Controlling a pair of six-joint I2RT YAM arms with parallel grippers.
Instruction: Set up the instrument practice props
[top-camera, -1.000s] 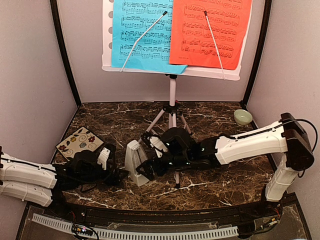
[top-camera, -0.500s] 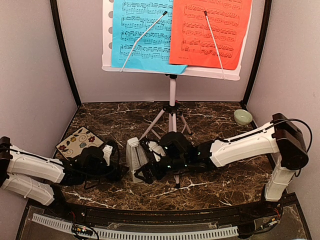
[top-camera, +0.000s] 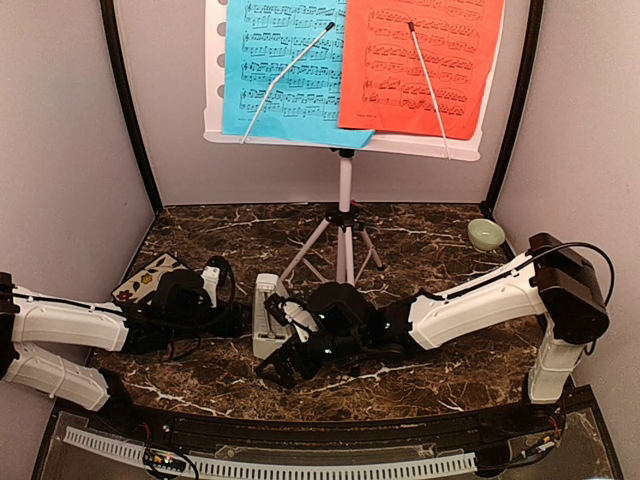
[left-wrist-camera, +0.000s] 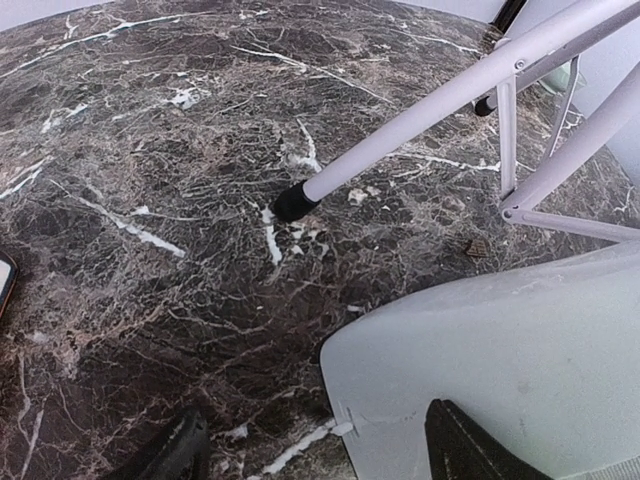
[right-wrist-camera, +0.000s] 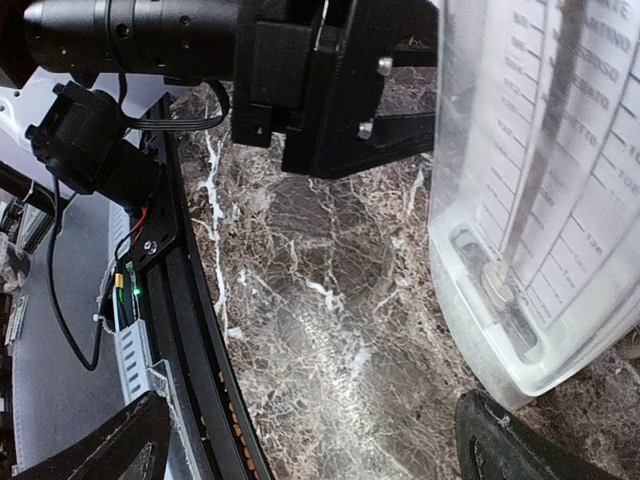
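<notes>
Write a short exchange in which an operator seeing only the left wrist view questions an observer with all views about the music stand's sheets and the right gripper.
Operator: I see only legs of the music stand. Any sheets on it?
Observer: Yes. The top view shows a blue sheet and a red-orange sheet side by side on its desk.
Operator: Where is the right gripper?
Observer: Just on the near side of the metronome, jaws wide apart, with the metronome off to one side of them.
</notes>
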